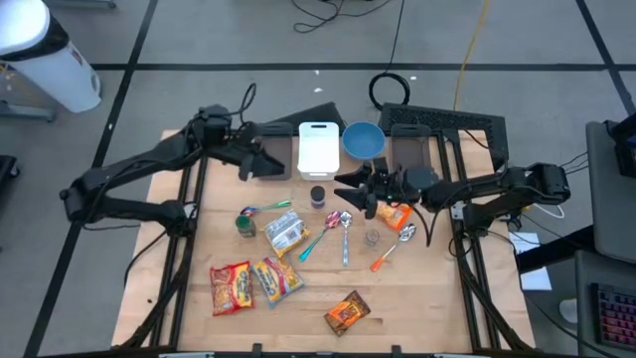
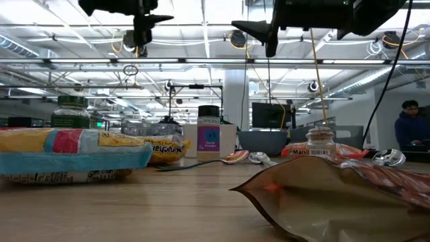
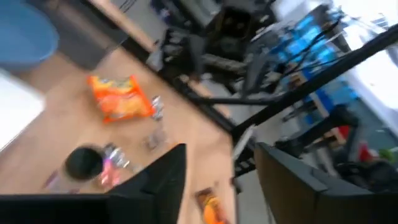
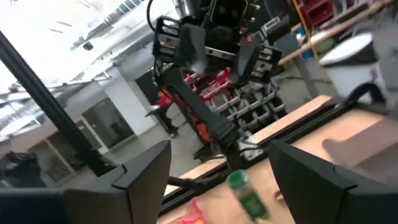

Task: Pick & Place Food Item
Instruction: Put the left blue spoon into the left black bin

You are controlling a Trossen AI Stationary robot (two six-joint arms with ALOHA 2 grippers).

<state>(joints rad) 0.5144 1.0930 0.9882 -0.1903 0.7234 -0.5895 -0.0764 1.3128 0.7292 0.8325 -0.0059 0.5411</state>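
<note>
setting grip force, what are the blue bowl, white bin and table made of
Bowl: looks like matte plastic, with an even blue colour and soft sheen. Bin: probably plastic, plain white with raised sides and a handle slot. Table: wood, pale with visible plank seams.

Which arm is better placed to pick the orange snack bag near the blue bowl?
Right, probably. The right gripper hangs open beside the orange bag; the left gripper, also open, sits over the dark grey tray, farther away.
</note>
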